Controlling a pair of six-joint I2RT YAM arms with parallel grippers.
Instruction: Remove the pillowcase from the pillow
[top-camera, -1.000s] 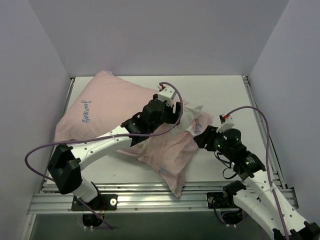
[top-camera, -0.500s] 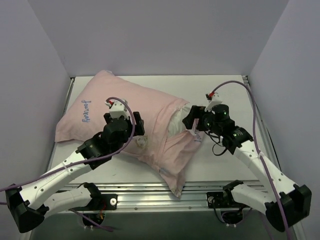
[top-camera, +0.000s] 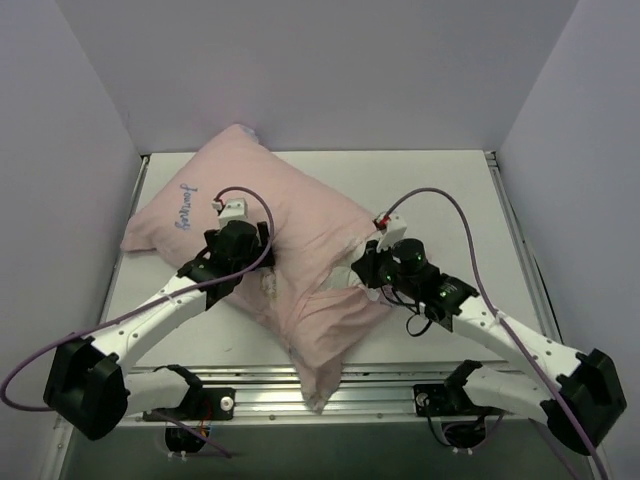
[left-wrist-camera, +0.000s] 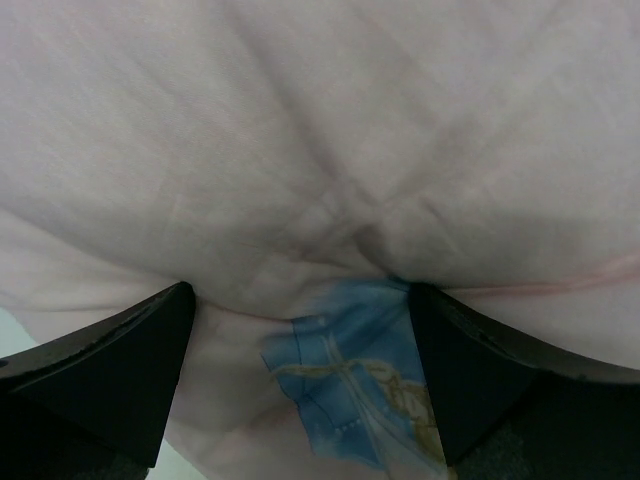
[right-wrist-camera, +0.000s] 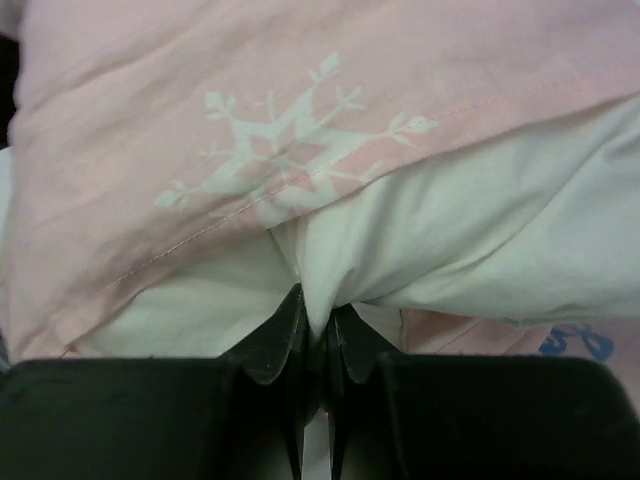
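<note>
Pillowcase (top-camera: 290, 210), pale pink side up, lies diagonally across the table (top-camera: 440, 190), with the white pillow (right-wrist-camera: 480, 250) peeking out at its open end. Right gripper (right-wrist-camera: 315, 315) pinches a fold of that white pillow, jaws clamped tight. Left gripper (left-wrist-camera: 300, 300) stands spread wide, pressed onto the pink fabric.

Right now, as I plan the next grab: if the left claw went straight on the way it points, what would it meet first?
The pillowcase: pale pink fabric fills the view between the jaws of the open left claw. It looks close, though depth is unclear; they may touch.
</note>
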